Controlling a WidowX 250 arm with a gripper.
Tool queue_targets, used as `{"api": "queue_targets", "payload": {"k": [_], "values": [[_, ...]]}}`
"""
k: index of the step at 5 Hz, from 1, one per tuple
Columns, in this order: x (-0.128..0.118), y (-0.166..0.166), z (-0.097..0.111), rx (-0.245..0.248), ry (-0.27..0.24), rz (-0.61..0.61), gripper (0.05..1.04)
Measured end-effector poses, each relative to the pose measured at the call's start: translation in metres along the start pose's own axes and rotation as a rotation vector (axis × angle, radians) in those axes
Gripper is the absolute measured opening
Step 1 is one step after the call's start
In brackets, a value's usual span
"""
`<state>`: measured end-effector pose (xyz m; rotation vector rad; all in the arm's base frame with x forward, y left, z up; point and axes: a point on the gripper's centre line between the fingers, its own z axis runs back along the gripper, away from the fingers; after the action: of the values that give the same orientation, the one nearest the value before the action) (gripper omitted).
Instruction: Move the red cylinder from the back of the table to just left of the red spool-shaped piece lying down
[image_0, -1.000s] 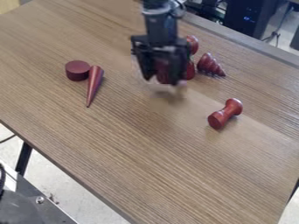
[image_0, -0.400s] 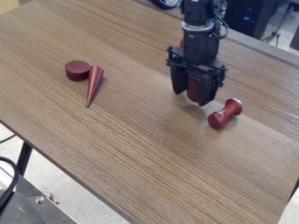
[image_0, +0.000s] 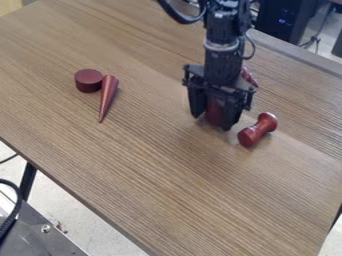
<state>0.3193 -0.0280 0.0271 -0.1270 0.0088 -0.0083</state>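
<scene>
The gripper hangs low over the right half of the table, its fingers around a dark red wooden piece. That piece is mostly hidden between the fingers, so its full shape cannot be told. Just right of the fingertips lies a red spool-shaped piece, narrow in the middle, with a small gap to the gripper. Behind the arm, part of a ridged red cone shows. On the left, a short dark red cylinder stands beside a slender red cone lying with its tip toward the camera.
The wooden table has its near edge running diagonally across the lower left. A grey metal surface with a black cable is at the lower left corner. Dark equipment stands beyond the table's far edge.
The gripper has moved right and toward the camera with the dark red piece, then shifted slightly left and down. The spool, cylinder and slender cone have stayed put.
</scene>
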Motion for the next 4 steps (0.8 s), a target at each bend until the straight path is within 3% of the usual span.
{"api": "queue_targets", "payload": {"k": [1,2,3,4], "values": [[0.0,0.005,0.001,0.0,-0.002,0.031,1.009],[-0.003,0.006,0.001,0.007,0.014,0.033,1.003],[0.002,0.008,0.017,0.01,-0.039,0.052,1.0],[0.013,0.022,0.064,0.064,-0.162,0.097,1.0]]}}
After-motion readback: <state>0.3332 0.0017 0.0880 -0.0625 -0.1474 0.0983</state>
